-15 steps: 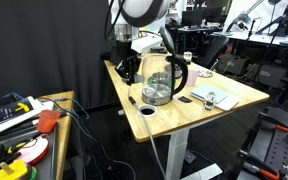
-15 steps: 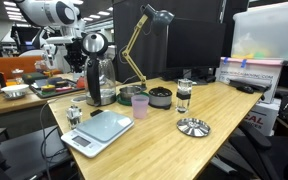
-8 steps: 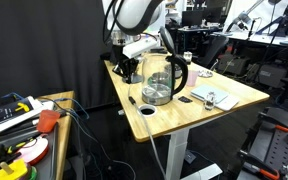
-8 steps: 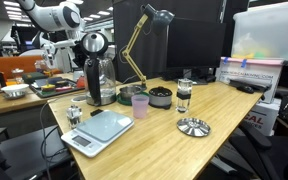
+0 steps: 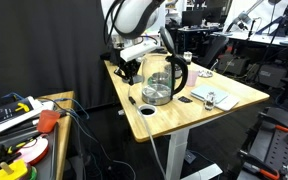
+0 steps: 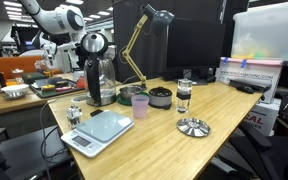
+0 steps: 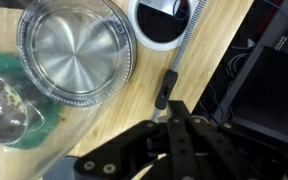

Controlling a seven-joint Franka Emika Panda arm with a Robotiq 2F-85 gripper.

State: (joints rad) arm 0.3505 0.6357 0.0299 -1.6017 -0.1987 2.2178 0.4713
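- Glass kettle [image 7: 74, 60], standing on the table [image 7: 212, 45] inward of its edge: may be struck if the arm is swung sideways.
- Tool [image 7: 173, 118]: fingers pressed together, nothing pinched. Small black piece [image 7: 165, 88] lies just ahead, between kettle and edge. It would be shoved, not gripped, if approached unspread.
- Cable hole [image 7: 162, 22] at the edge: the piece could be nudged in, or off the table.
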